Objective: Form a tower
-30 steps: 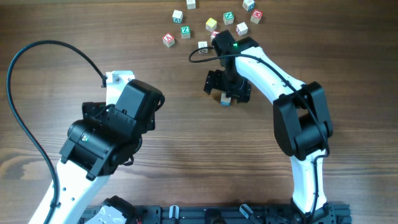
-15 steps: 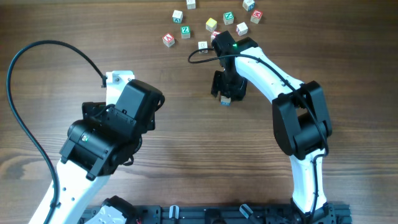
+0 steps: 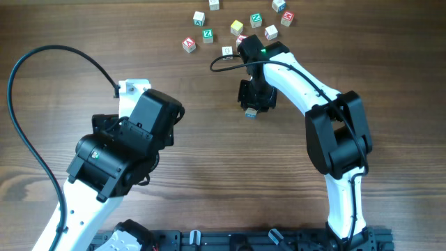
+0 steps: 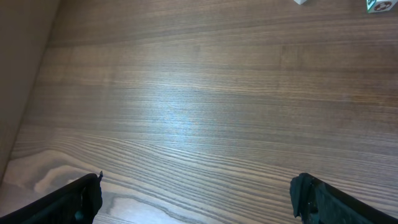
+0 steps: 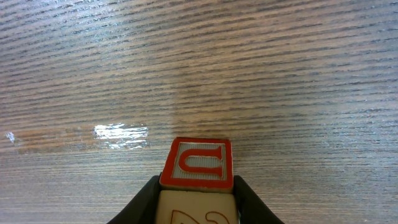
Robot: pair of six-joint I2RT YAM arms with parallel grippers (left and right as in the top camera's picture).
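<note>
I had a single cube on the counter point(image 3: 230, 181), right of centre and just on the near side of the loose cubes point(image 3: 208, 33) scattered along the far edge. From overhead the right claw point(image 3: 256, 97) covered most of it, and only a blue-edged face showed at its near side.

Through the right wrist camera I saw both black fingers point(image 5: 142, 204) pressed flat against opposite sides of a pale cube, with no gap that I could make out. I took that claw to be clamped on the cube. Just past the fingertips sat a red-edged U face point(image 5: 198, 163), square to the pale one.

The left claw point(image 4: 198, 186) hung wide open over bare wood to the left, well apart from everything, with nothing between its tips.

I judged the cubes to be light, rigid wood that would not crush under a firm squeeze. Their painted faces looked smooth enough to slide, though. Nothing joined the cubes, so I expected a grip on one to leave its neighbours free to shift or tip. The safest hold seemed to be flat on two opposite sides, centred on a single cube, well off the corners.
</note>
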